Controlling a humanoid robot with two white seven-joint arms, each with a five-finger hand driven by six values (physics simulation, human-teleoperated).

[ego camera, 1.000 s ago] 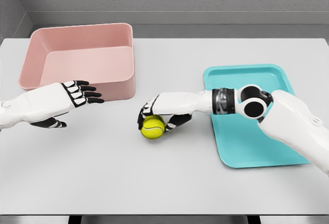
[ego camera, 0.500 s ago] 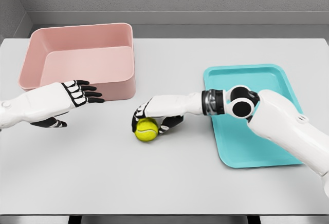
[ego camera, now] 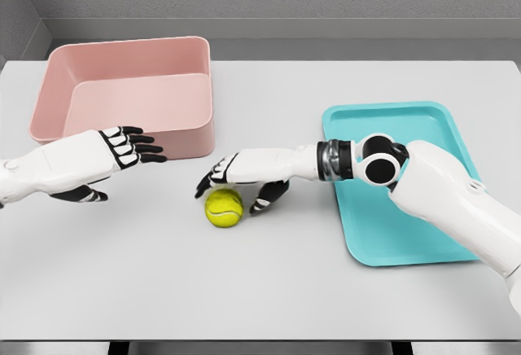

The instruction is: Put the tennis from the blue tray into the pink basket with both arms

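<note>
The yellow tennis ball (ego camera: pixel 223 208) lies on the white table (ego camera: pixel 269 290), left of the blue tray (ego camera: pixel 383 237) and in front of the pink basket (ego camera: pixel 189 137). My right hand (ego camera: pixel 232 187) reaches from the tray side and hovers right over the ball. Its fingers (ego camera: pixel 208 181) are spread past the ball's top and the thumb sits to the ball's right, with no grip on it. My left hand (ego camera: pixel 130 169) floats open in front of the basket's near wall, a short way left of the ball, fingers pointing right.
The blue tray holds nothing I can see, and my right forearm crosses its left rim. The pink basket stands at the back left, open at the top, its inside bare. A grey wall runs behind the table.
The right hand carried the ball leftward, then its fingers spread off it. The ball now rests on the table farther left. The left hand barely moved.
</note>
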